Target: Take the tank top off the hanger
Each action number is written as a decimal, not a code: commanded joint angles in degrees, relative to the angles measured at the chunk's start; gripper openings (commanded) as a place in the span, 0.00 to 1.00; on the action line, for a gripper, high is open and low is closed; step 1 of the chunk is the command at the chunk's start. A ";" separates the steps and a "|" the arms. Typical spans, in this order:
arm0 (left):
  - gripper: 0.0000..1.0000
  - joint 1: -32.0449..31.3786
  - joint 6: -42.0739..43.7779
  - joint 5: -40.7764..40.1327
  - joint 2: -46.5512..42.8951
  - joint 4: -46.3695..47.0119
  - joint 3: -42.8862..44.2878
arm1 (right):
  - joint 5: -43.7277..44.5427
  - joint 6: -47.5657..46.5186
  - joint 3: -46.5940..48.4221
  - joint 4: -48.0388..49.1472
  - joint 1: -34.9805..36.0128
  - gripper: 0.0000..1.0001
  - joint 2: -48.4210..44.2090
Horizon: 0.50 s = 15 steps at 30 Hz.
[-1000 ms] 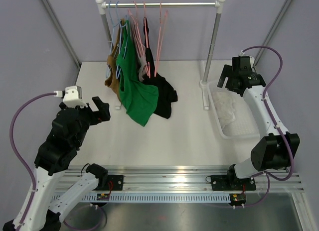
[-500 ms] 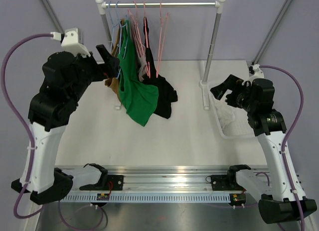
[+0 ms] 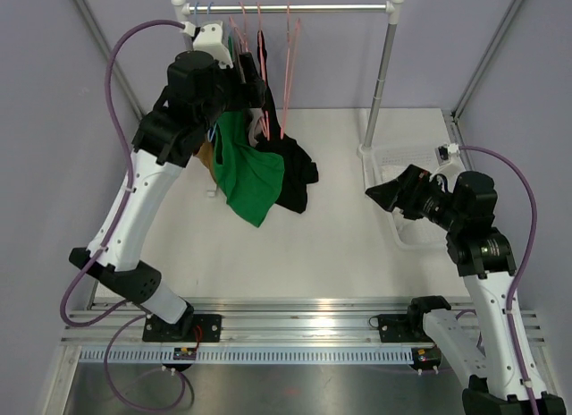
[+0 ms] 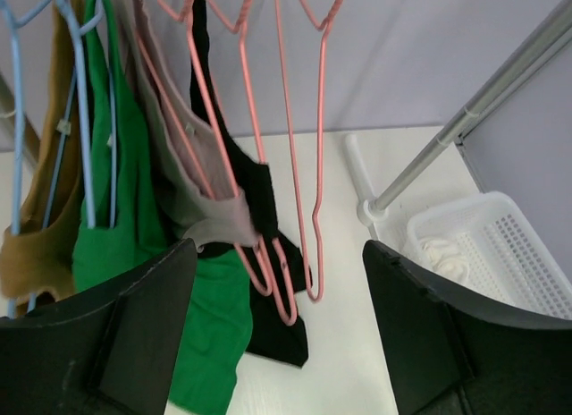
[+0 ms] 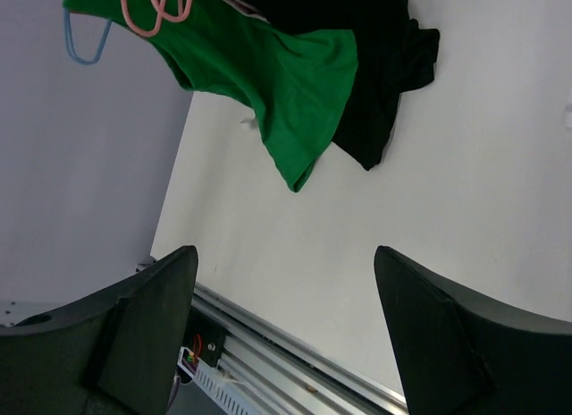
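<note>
Several tank tops hang on the rack: brown (image 3: 204, 151) and green (image 3: 246, 173) on blue hangers, grey (image 4: 192, 191) and black (image 3: 295, 173) on pink hangers (image 4: 214, 120). The green and black hems rest on the table. My left gripper (image 3: 255, 88) is open and empty, high up at the hangers just under the rail. In the left wrist view (image 4: 277, 343) it looks down past the grey and black tops. My right gripper (image 3: 377, 193) is open and empty, well above the table right of the black top, pointing left towards the green top (image 5: 268, 75).
An empty pink hanger (image 3: 290, 66) hangs right of the garments. The rack's rail (image 3: 340, 7) and right post (image 3: 382, 84) stand at the back. A white basket (image 3: 416, 236) with white cloth sits at the right, partly under my right arm.
My left arm has risen from low at the left up to the hangers on the rail. My right arm has swung from the far right corner forward and now points left over the table.
</note>
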 commanded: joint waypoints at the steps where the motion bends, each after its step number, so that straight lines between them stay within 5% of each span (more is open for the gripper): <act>1: 0.77 -0.19 1.96 -0.31 3.28 9.73 3.95 | -4.77 0.86 -1.22 0.24 -0.05 0.87 -3.13; 11: 0.65 -0.19 5.73 -4.97 15.58 19.23 9.65 | -7.76 -1.08 -1.22 -2.06 -0.05 0.87 -7.01; 15: 0.50 -0.10 7.76 -7.43 19.80 20.11 13.08 | -8.90 -1.16 -2.80 -1.08 -0.05 0.86 -7.71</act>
